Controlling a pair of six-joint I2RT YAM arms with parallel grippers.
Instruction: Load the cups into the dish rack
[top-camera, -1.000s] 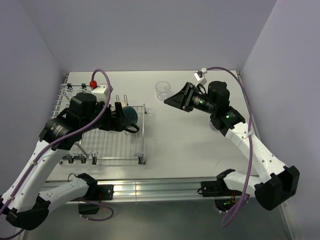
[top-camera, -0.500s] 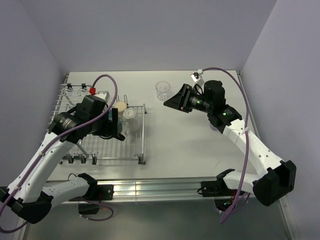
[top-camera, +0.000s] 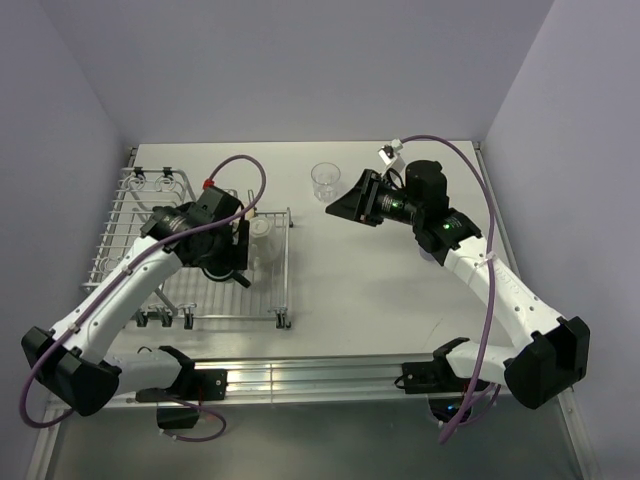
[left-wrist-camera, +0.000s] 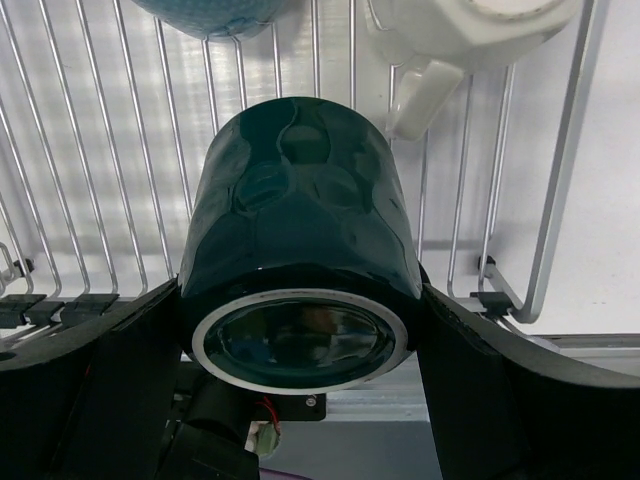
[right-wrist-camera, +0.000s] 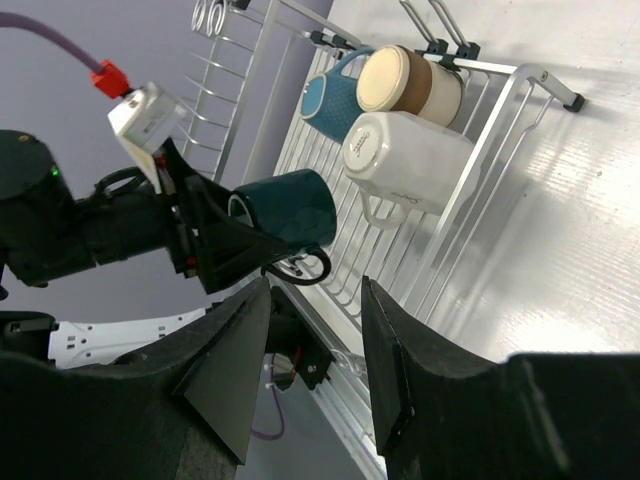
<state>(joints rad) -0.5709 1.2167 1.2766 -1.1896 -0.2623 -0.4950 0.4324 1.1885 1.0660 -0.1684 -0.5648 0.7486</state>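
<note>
Over near right part of dish rack (top-camera: 120, 235), dark teal mug (left-wrist-camera: 300, 220) lying sideways, clamped between fingers of left gripper (left-wrist-camera: 300, 345). Right gripper (right-wrist-camera: 315, 300) spread and empty, near clear tumbler (top-camera: 325, 182) on far table (top-camera: 275, 165).

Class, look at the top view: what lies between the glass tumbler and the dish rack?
Nothing stands there. In the top view, only bare table separates the tumbler from the rack.

No legible text, labels, brands or numbers in any view except small print on white mug; teal mug and rack (top-camera: 190, 297) show plain surfaces.
</note>
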